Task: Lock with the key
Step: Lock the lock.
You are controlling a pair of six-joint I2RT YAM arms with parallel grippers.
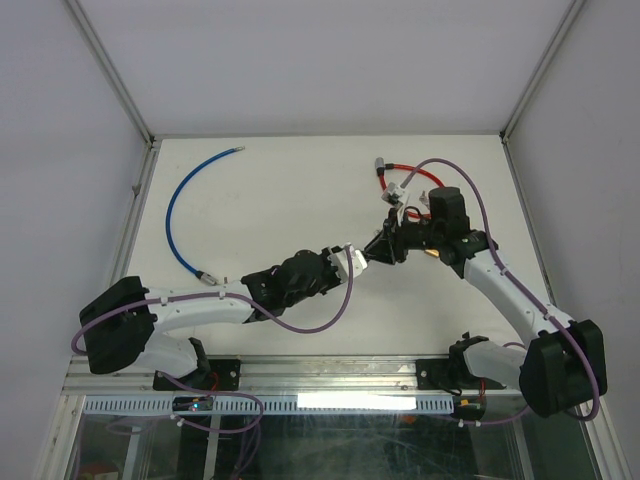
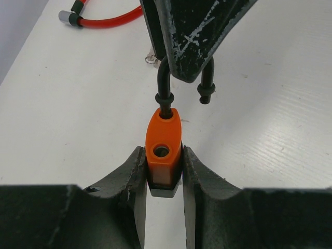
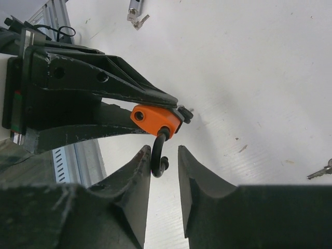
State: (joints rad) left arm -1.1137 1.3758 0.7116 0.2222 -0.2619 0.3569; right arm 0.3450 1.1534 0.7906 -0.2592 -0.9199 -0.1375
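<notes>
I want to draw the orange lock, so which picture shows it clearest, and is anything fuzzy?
Left wrist view: orange lock sharp, evenly lit; left gripper's fingers fuzzy and dark up close. Right wrist view: lock clear but smaller, right gripper's fingers blurry. Top view: lock too tiny to make out.

White table (image 1: 300,190), blue cable (image 1: 172,215) curved at its left, red cable (image 2: 104,23) right of centre, small key (image 3: 317,173) nearby.
</notes>
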